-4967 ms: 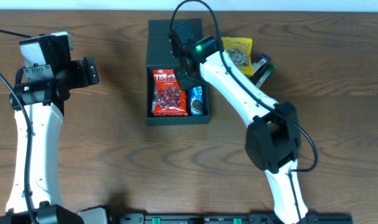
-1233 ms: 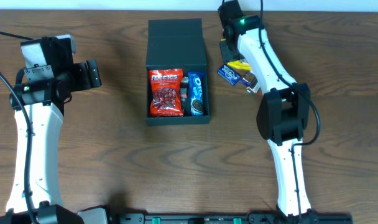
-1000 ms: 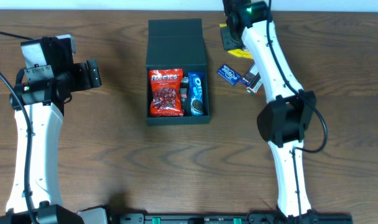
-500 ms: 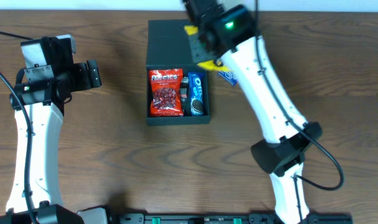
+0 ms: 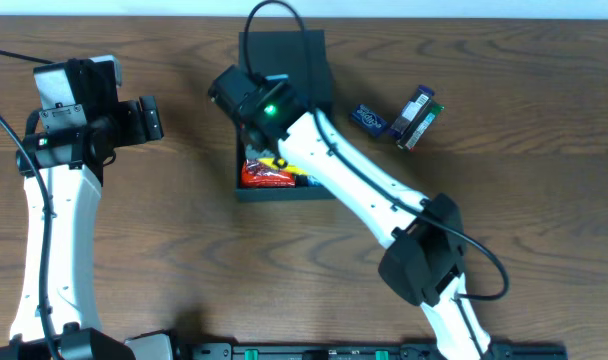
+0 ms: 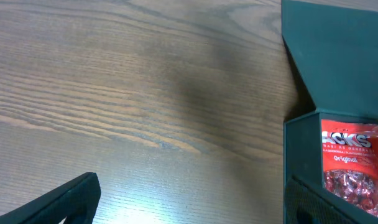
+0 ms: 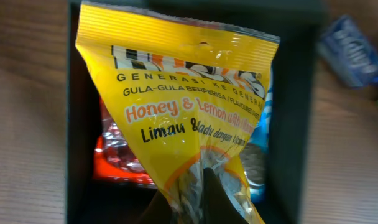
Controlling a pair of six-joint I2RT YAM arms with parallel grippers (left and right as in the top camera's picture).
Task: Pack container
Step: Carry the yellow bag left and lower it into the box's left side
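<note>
Here the right gripper [image 7: 204,186] is clamped on one end of the yellow packet [image 7: 183,106], which hangs over the container [image 5: 269,192] at mid-table. It should come down flat across the red packet [image 7: 114,155] and blue packet [image 7: 265,146], clear of the walls, before the jaws part.

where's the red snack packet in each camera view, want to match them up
Overhead: the red snack packet lies in the lower left of the container, mostly hidden under the right arm.
Left wrist: at the right edge, inside the container.
Right wrist: left of centre, behind the yellow packet.
Shared landmark: the dark container, whose wall borders the packet in every view.
</note>
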